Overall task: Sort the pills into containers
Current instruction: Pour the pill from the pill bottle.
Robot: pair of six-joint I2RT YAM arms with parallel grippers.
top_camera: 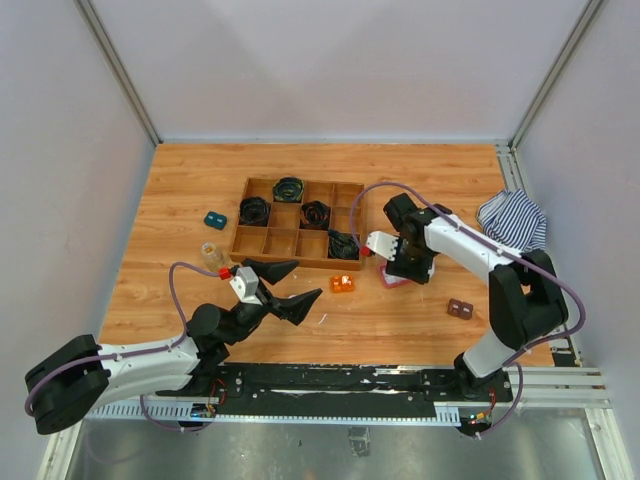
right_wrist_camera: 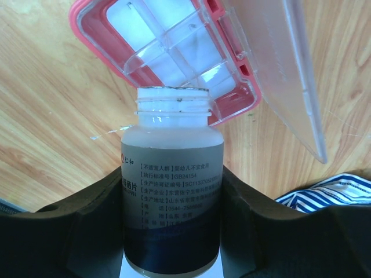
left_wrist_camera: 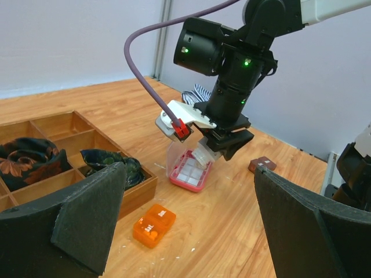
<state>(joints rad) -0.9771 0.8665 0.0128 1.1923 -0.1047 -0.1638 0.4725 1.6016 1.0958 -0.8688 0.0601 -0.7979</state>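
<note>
Right claw [right_wrist_camera: 172, 194] is pinching the uncapped bottle [right_wrist_camera: 172, 147], holding its mouth over the open pink box [right_wrist_camera: 87, 35], apparently to pour. Left claw [top_camera: 300, 290] is hovering, spread wide.

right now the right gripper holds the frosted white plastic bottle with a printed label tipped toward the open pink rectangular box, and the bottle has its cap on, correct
Not quite: the frosted white plastic bottle has no cap; the right wrist view shows its bare threaded neck open. The rest holds: the right gripper holds it tipped toward the open pink rectangular box.
</note>
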